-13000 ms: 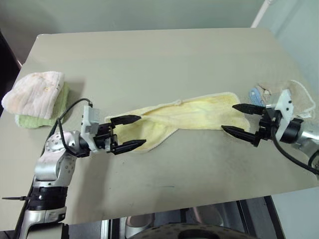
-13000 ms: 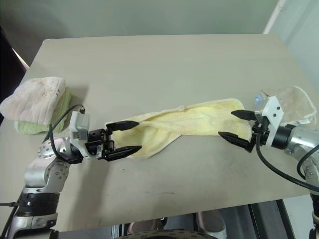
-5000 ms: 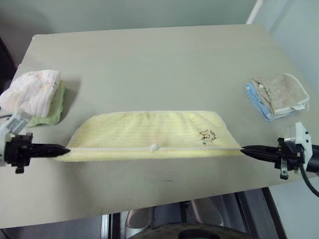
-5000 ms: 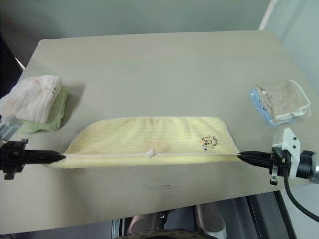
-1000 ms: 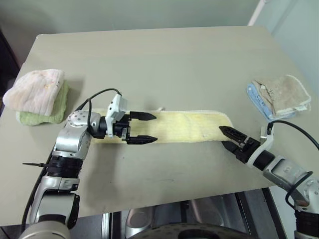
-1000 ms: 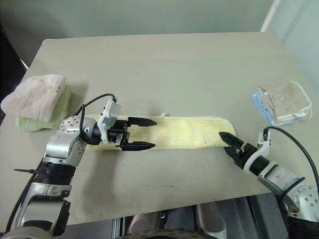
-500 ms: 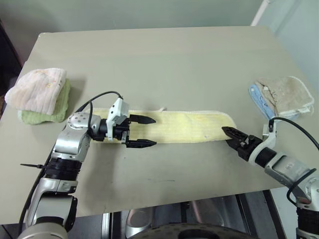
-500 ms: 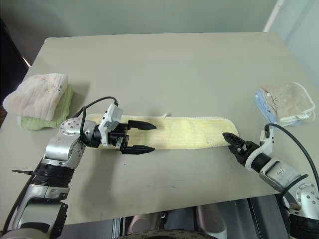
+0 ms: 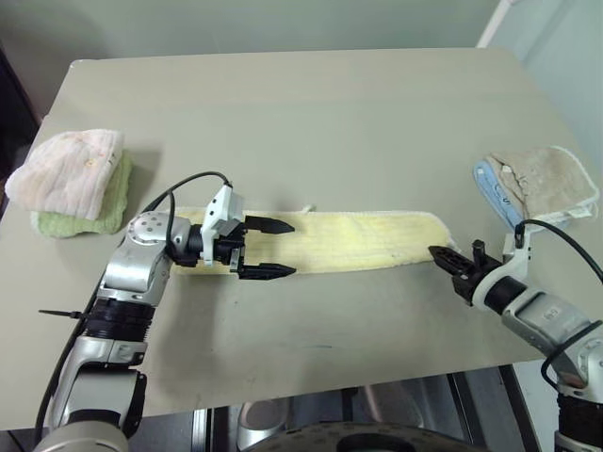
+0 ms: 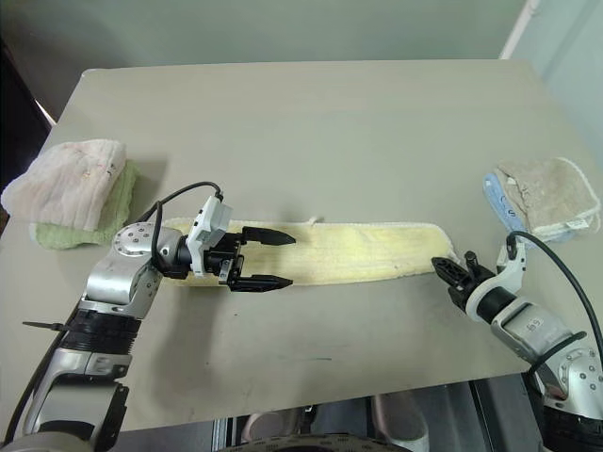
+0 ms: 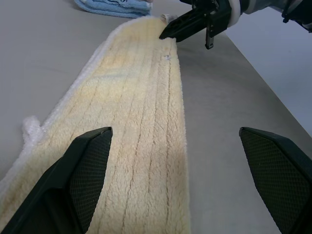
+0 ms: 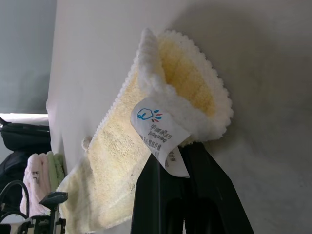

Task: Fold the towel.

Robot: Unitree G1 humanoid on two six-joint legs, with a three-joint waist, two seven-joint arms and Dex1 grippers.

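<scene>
While the left tool (image 9: 267,249) gapes wide over the towel (image 9: 358,240), the right tool (image 9: 450,261) pinches its end near the tabletop's (image 9: 311,122) right edge, likely to fold it.

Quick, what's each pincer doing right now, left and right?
Left pincer: open, hovering over the towel, holding nothing.
Right pincer: shut on the towel's end.

Towel (image 9: 349,242) fluffy yellow terry cloth with woolly cream hem (smooth printed label (image 12: 158,129) at one end), on matt smooth table (image 9: 311,122); left gripper (image 9: 275,249) fingers matt black, finely textured pads.
</scene>
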